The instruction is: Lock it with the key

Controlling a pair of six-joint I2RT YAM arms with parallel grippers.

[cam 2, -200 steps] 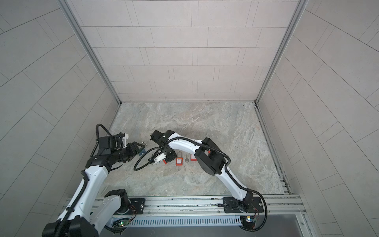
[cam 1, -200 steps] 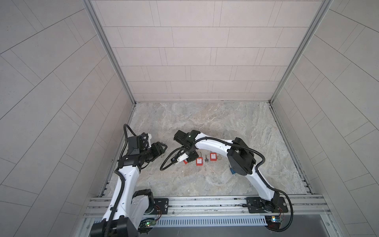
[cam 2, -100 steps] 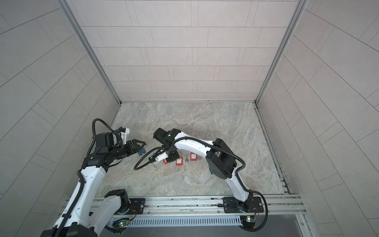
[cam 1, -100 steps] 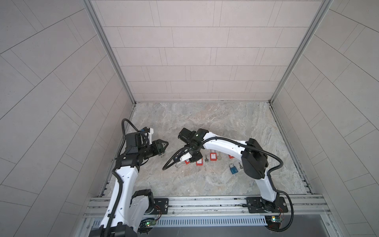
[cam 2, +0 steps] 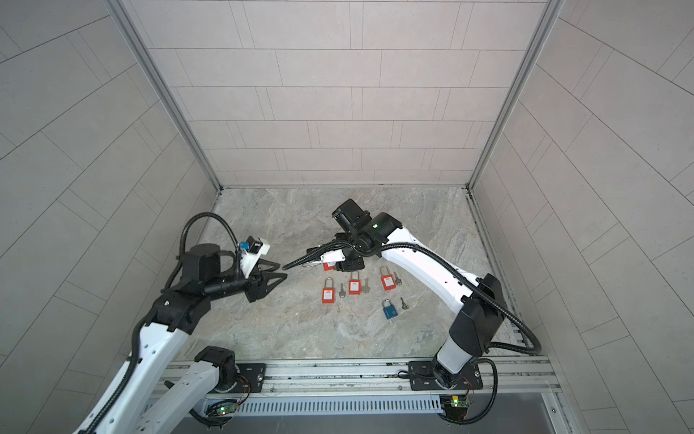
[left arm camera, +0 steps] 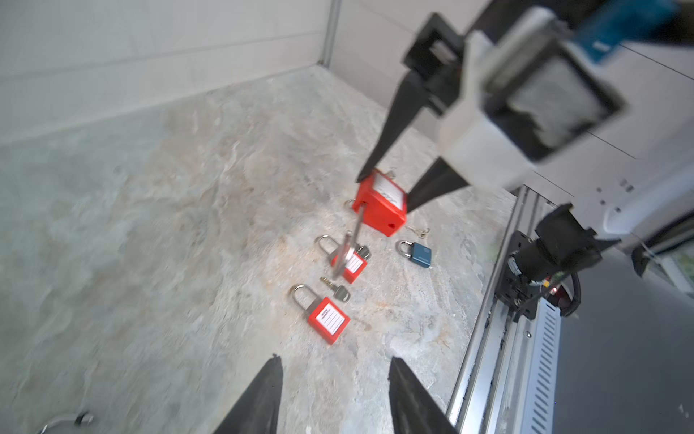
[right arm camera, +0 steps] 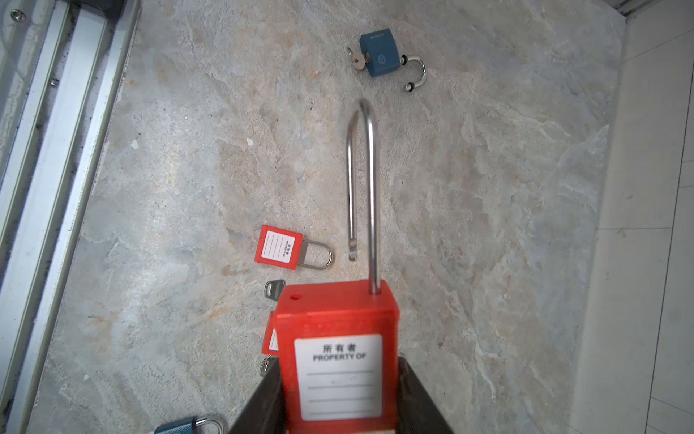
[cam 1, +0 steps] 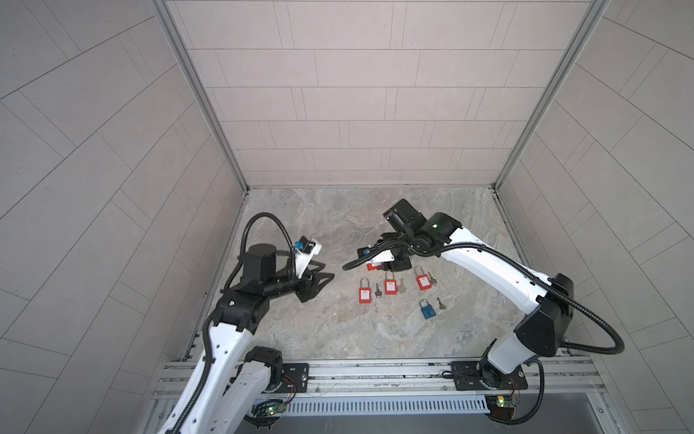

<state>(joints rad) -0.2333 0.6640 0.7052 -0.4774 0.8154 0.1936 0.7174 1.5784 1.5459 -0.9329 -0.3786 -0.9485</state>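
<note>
Right gripper clenched on an open red padlock, mid-table.

Over the marble table the left gripper hangs off to one side, jaws apart and empty. The right one holds its lock by the body, seemingly lifted, and the long shackle has one leg out of its hole. Just beside it lie three smaller red padlocks and a blue padlock, each with a small key alongside (which one fits the held lock I cannot tell). I judge the lock is being presented. Next, that free leg needs pressing home and the empty claw must fetch the right key.
</note>
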